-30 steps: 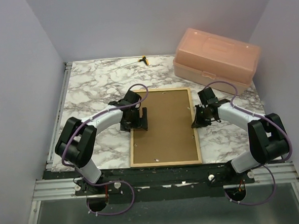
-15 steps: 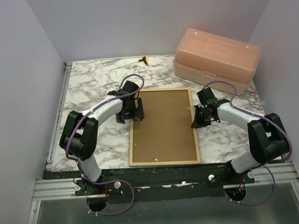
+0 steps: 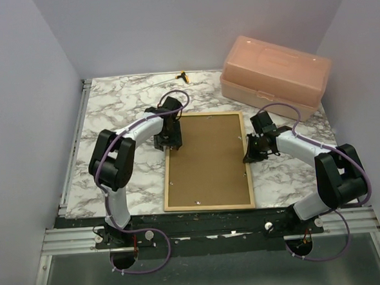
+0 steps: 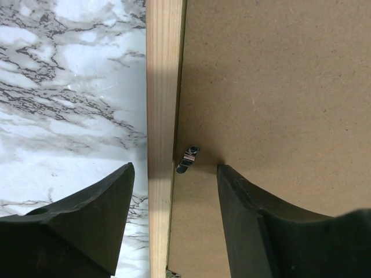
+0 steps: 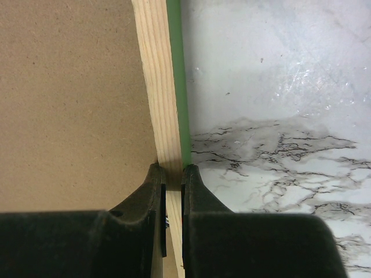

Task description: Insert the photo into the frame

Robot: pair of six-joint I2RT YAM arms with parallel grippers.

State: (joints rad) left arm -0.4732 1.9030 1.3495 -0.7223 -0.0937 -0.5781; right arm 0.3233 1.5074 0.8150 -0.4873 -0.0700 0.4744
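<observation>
**Left rail straddled, right rail pinched**

The frame (image 3: 210, 208) is laid face down on the worktop (image 3: 123, 108), bare wood up. Its long axis runs away from the arm bases, and a brown backing panel (image 3: 211, 167) is seated inside it. The photo is seen in no view, and whether it lies beneath the panel cannot be told.

The left fingers (image 4: 93, 220) are held apart astride the far part of the left rail, one over marble and one over the panel. The right fingers (image 5: 197, 197) are closed on the right rail near mid-length.

A small metal clip (image 4: 188, 157) sits at the seam of rail and panel, directly ahead of the left fingers. It is shown clearly only by the left wrist view and cannot be made out with certainty from overhead. The frame's green edge is revealed only by the right wrist view. The clip is judged the next target, and the left arm is much the nearer.
</observation>
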